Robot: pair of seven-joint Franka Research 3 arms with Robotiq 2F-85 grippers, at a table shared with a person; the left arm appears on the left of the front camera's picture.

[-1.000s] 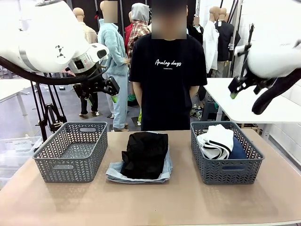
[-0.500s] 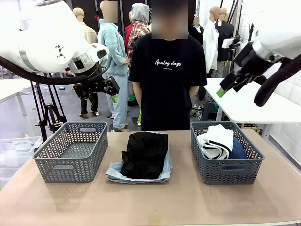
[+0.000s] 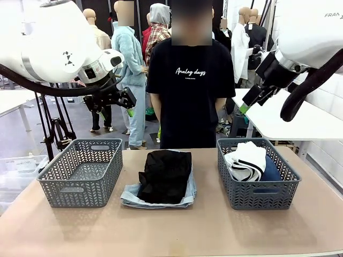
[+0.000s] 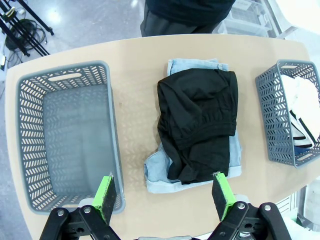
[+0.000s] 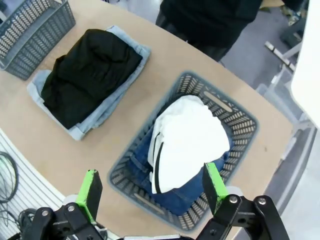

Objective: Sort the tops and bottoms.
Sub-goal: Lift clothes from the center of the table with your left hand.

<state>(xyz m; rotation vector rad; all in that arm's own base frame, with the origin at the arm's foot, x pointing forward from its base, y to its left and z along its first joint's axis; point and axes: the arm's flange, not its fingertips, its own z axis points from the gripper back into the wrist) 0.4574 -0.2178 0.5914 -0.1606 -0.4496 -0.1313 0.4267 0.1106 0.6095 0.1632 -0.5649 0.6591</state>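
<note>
A plain black top [image 3: 165, 174] lies folded on pale light-blue denim shorts [image 3: 130, 197] in the middle of the table. The white top with thin black stripes [image 3: 246, 160] rests on dark blue denim bottoms [image 3: 271, 171] inside the right grey basket [image 3: 257, 195]. My left gripper [image 3: 115, 108] hangs open high above the left basket [image 3: 80, 187], nothing between its fingers. My right gripper [image 3: 247, 105] is open in the air above the right basket. The left wrist view looks down on the black top [image 4: 197, 125] and shorts [image 4: 159, 181]; the right wrist view on the white top [image 5: 185, 140] over denim [image 5: 144, 150].
The left basket [image 4: 114, 130] holds nothing. A person in a black T-shirt [image 3: 190, 91] stands at the far edge, behind the pile. The tabletop [image 3: 177, 230] in front of the baskets is bare. A white table [image 3: 278, 118] stands behind at the right.
My right arm has swung its gripper left, toward the space above the right basket. The left arm and the clothes have not moved.
</note>
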